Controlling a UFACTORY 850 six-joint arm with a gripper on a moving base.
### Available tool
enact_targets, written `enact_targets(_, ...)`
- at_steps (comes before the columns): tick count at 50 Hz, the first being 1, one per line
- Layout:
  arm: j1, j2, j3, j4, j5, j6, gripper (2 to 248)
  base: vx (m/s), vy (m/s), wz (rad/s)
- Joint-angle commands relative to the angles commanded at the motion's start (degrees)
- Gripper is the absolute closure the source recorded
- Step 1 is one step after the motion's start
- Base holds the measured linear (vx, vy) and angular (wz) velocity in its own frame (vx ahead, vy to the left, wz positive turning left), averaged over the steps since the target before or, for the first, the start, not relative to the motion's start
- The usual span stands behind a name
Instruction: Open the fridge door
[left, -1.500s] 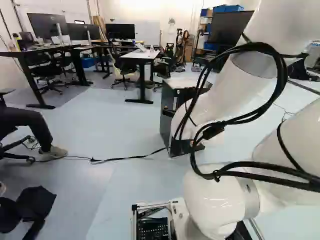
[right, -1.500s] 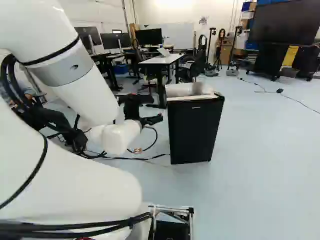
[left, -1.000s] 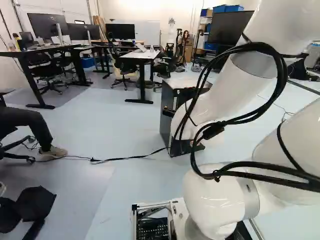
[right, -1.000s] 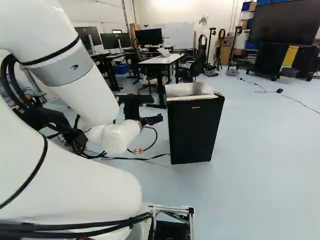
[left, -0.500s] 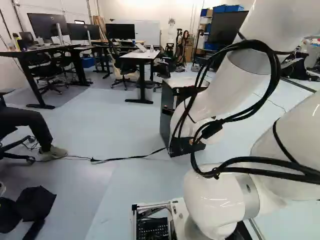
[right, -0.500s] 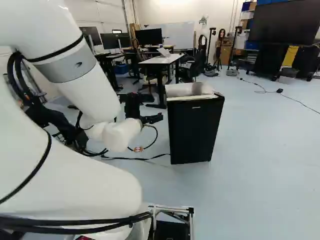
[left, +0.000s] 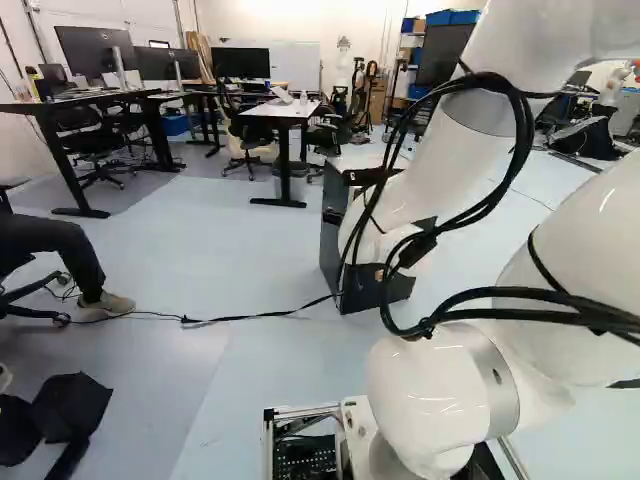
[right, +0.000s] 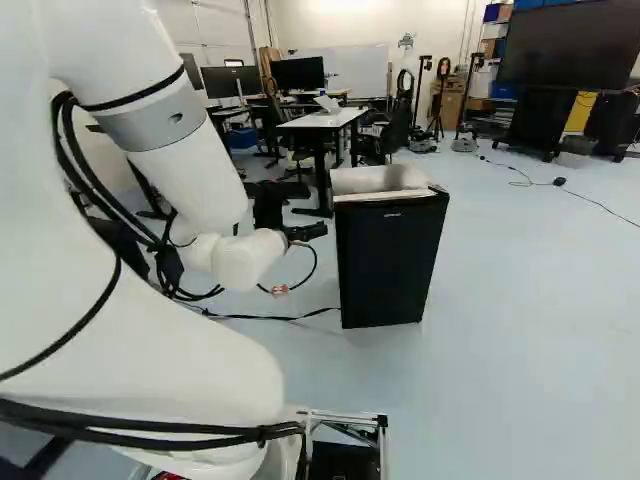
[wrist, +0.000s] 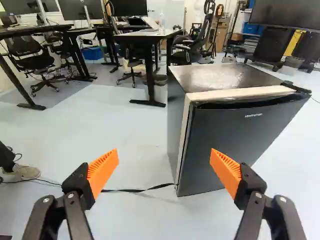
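Note:
The black mini fridge (right: 392, 255) stands upright on the floor, its door (wrist: 235, 137) shut against the pale front frame. A dark hinge (wrist: 296, 87) sits at the door's top corner, away from my gripper. In the right base view my gripper (right: 316, 231) is beside the fridge, level with the upper part of its door. Seen from the wrist, the gripper (wrist: 164, 167) stands wide open with nothing held; one orange pad overlaps the door's free-edge side, and the other has floor behind it. Contact with the door cannot be told. The arm hides part of the fridge in the left base view.
A black cable (wrist: 135, 190) runs along the floor to the fridge's foot. Behind the fridge stand a white-topped desk (right: 325, 119) and office chairs. A seated person's leg and shoe (left: 108, 303) are at the left of the left base view.
The arm's upper links have swung leftward in the left base view and rightward in the right one, while the gripper has shifted only slightly. The base and fridge have not moved.

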Motion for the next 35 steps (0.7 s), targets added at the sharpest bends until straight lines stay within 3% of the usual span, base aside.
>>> enact_targets(35,1.8,-5.5,-5.2,1.3,0.0,0.0,3,0.0,0.0,0.0)
